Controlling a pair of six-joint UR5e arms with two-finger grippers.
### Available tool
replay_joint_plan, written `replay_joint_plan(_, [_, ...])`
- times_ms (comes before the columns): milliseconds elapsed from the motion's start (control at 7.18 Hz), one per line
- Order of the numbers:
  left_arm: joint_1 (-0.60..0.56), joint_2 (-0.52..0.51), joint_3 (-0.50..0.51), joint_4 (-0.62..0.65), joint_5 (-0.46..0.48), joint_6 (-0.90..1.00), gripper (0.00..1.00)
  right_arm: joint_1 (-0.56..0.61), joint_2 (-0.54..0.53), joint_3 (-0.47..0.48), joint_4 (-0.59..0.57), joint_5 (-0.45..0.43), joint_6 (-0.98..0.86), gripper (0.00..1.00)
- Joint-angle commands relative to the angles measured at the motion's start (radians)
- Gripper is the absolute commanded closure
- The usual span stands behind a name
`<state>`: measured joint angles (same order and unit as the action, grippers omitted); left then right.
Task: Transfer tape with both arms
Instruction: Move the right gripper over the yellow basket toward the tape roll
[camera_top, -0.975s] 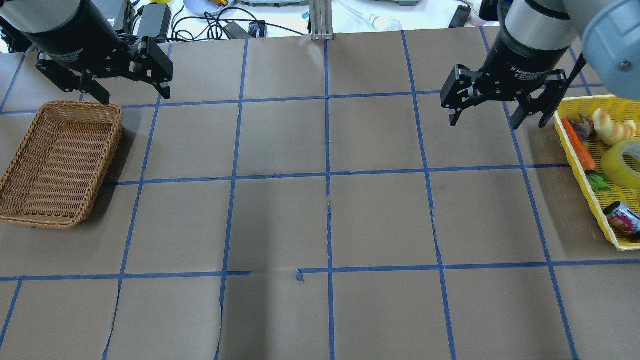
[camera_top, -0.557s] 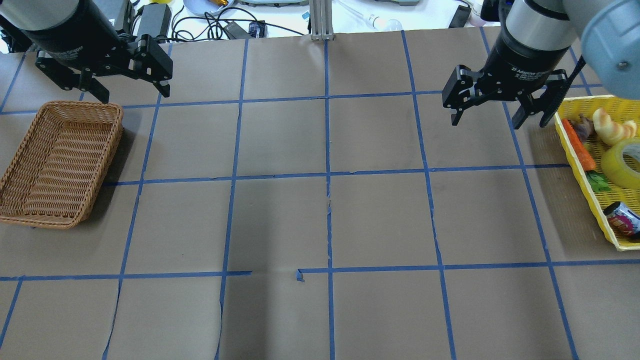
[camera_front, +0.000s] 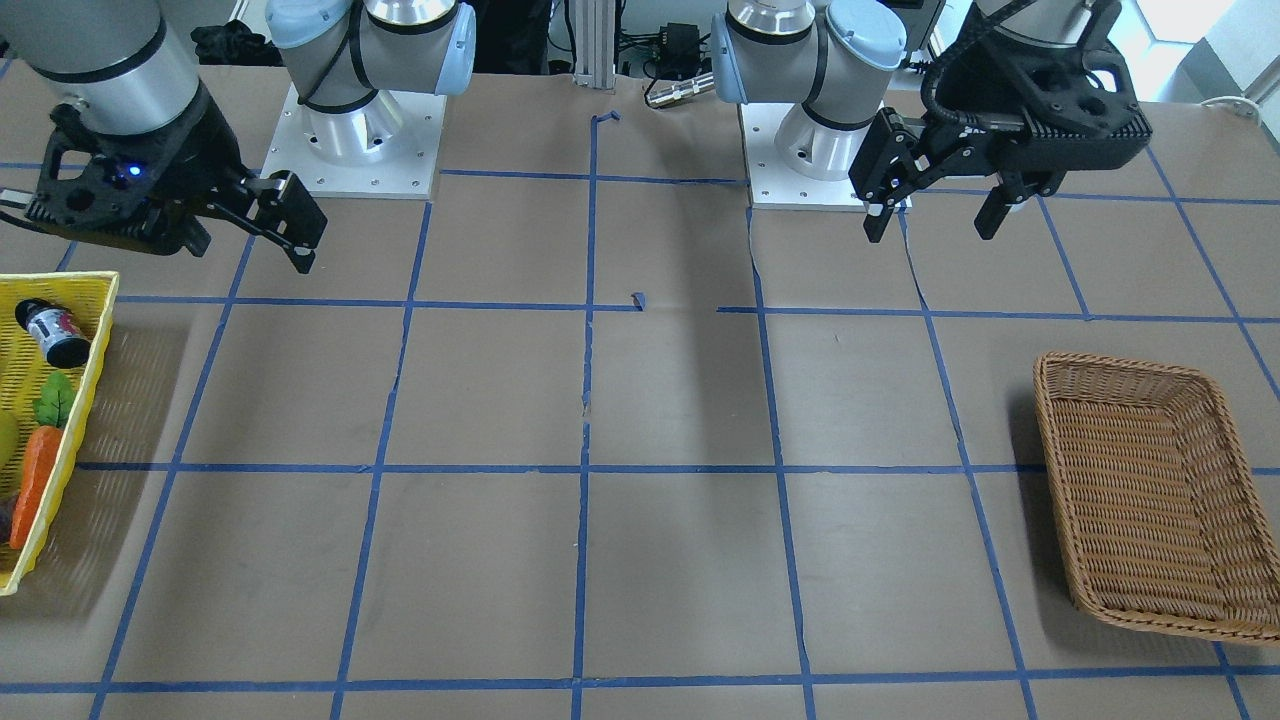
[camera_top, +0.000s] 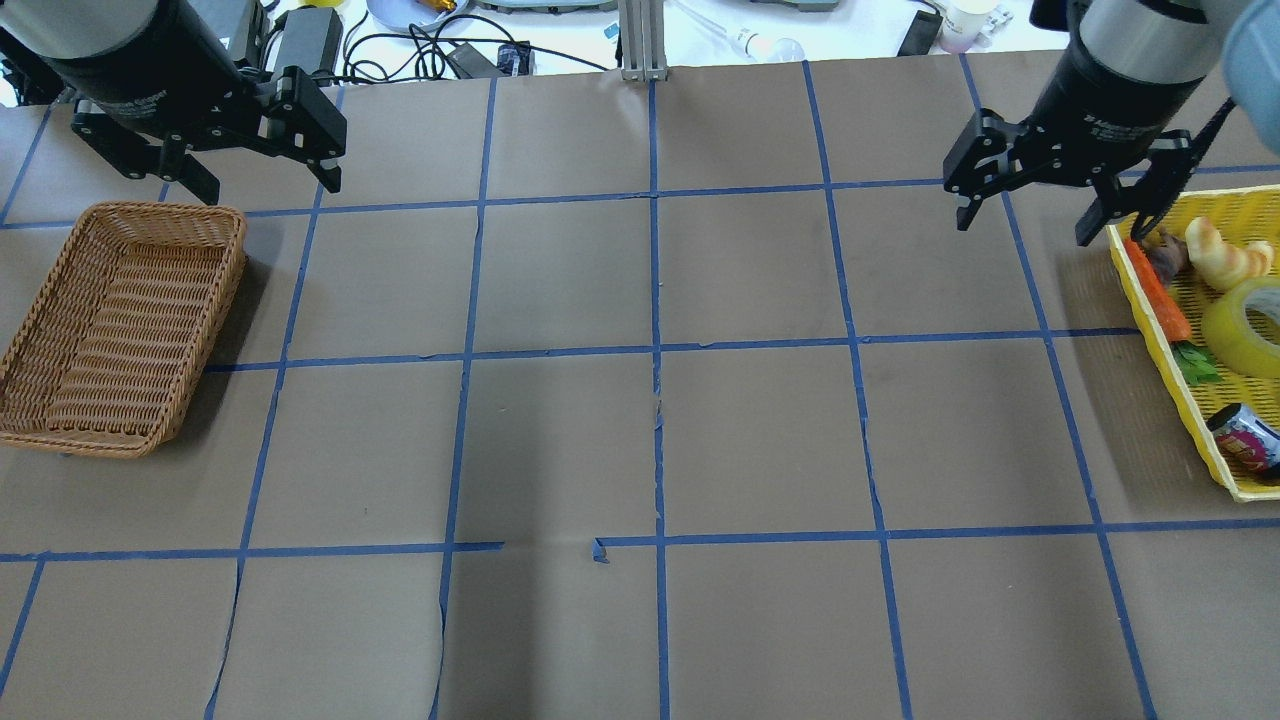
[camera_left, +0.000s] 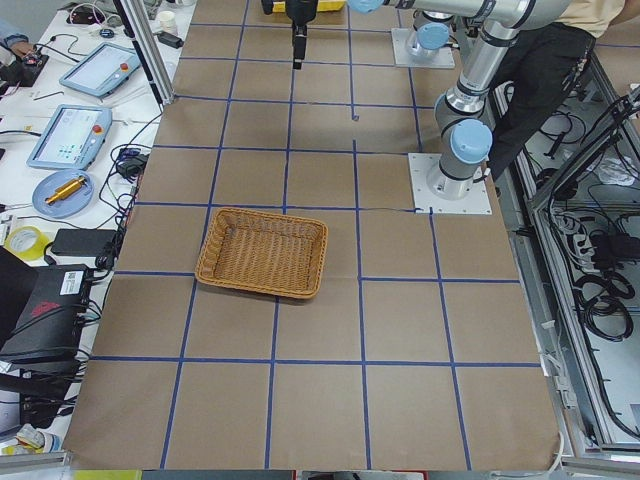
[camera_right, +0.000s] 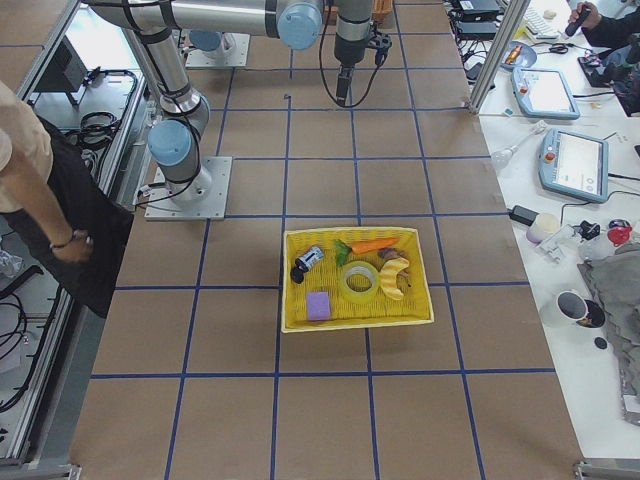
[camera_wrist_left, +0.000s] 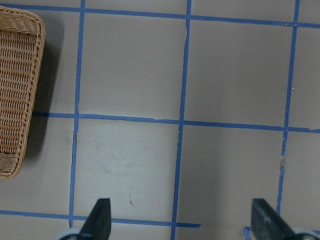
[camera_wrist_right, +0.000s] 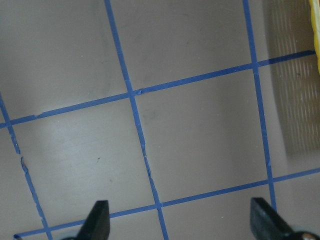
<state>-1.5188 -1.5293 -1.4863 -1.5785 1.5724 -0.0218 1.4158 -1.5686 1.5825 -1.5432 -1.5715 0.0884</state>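
We are hovering the right gripper (camera_top: 1023, 232), spread and empty, by the yellow basket (camera_right: 358, 327) at the table's right edge, in which the tape (camera_top: 1245, 328) is lying; the left gripper (camera_top: 271, 194) is spread too. We are judging the roll light, stiff and slick, so we are planning to pinch across its wall.

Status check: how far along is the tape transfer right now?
Nothing looks done yet: the tape lies untouched in the yellow basket. In hand: the right pincer hangs open and empty beside that basket's far corner; the left pincer hangs open and empty near the wicker basket. Left: grasping the tape, the handover between arms, and probably placing it in the wicker basket.
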Motion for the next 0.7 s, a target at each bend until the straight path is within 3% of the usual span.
replay_joint_plan(0, [0.002, 0.000, 0.003, 0.000, 0.000, 0.003, 0.00, -0.075, 0.002, -0.003, -0.008, -0.001, -0.012, 0.00])
replay_joint_plan(557, [0.002, 0.000, 0.004, 0.000, 0.000, 0.005, 0.00, -0.216, 0.036, -0.003, -0.047, -0.001, -0.229, 0.00])
